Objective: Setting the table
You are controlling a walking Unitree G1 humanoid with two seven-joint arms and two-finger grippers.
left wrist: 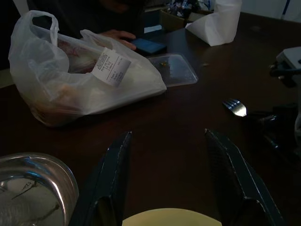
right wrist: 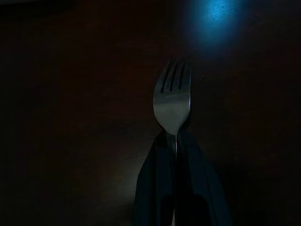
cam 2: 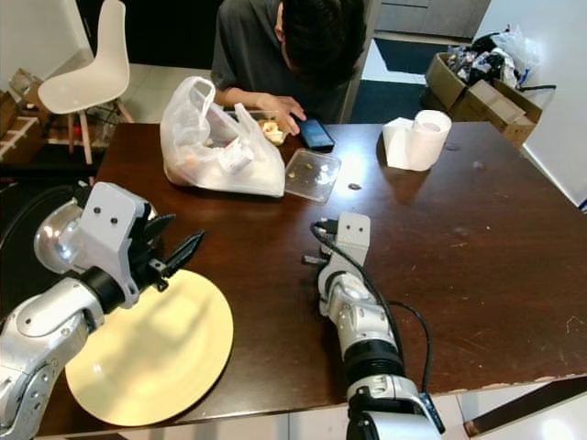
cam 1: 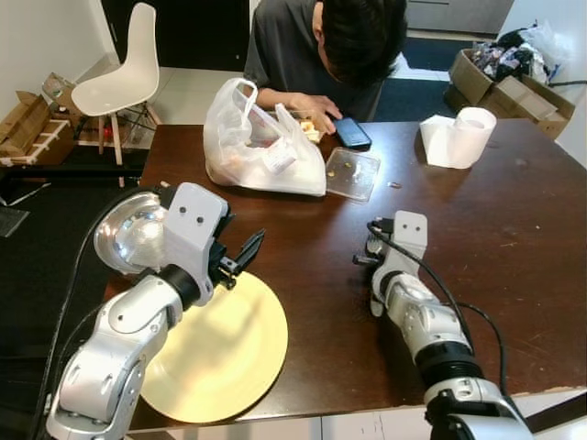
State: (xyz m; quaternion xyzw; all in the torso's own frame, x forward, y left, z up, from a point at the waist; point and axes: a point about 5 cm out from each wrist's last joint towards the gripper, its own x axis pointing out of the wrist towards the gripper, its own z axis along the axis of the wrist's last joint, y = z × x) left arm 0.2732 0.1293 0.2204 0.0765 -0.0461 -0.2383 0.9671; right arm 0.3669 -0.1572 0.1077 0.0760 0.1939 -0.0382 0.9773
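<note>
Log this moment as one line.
left gripper: open above yellow plate | right gripper: shut on fork | table: setting underway

Two silver jointed metal arms; grey box-shaped wrist housings with paired screw holes; black cable along right arm; long black two-finger left gripper (left wrist: 167, 181).

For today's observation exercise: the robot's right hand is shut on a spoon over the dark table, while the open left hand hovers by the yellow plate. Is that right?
Not quite. The right hand is shut on a fork, not a spoon; the right wrist view shows its tines. The rest stands: the open left hand hovers by the yellow plate on the dark table.
</note>
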